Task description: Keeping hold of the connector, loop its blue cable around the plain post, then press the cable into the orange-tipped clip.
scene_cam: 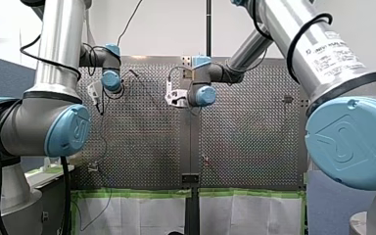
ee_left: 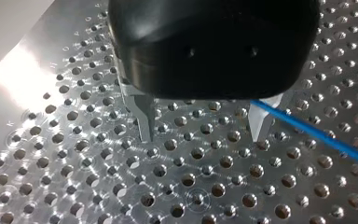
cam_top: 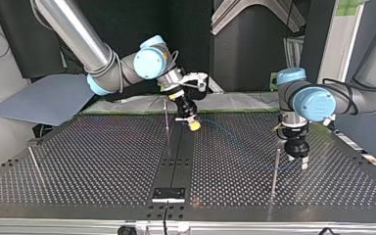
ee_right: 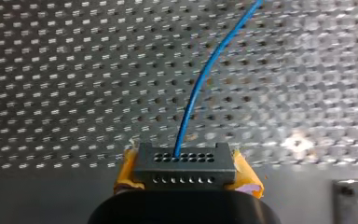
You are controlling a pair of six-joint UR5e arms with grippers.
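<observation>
In the right wrist view, my right gripper (ee_right: 185, 179) has its yellow pads shut on the dark grey connector (ee_right: 185, 163). The blue cable (ee_right: 200, 79) runs from the connector out over the perforated table. In the top view this gripper (cam_top: 193, 125) hangs just beside a thin post with a reddish tip (cam_top: 166, 115). The cable (cam_top: 235, 138) arcs across to my left gripper (cam_top: 298, 161), which stands close beside a plain metal post (cam_top: 275, 171). In the left wrist view its metal fingers (ee_left: 144, 121) stand apart with nothing between them, and the cable (ee_left: 317, 133) passes against the outer side of one finger.
Another thin post (cam_top: 35, 164) stands near the top view's left edge. A black strip (cam_top: 176, 156) runs down the middle of the table to a small black block (cam_top: 169, 194). A grey sheet (cam_top: 44, 100) lies beyond the table's far left corner.
</observation>
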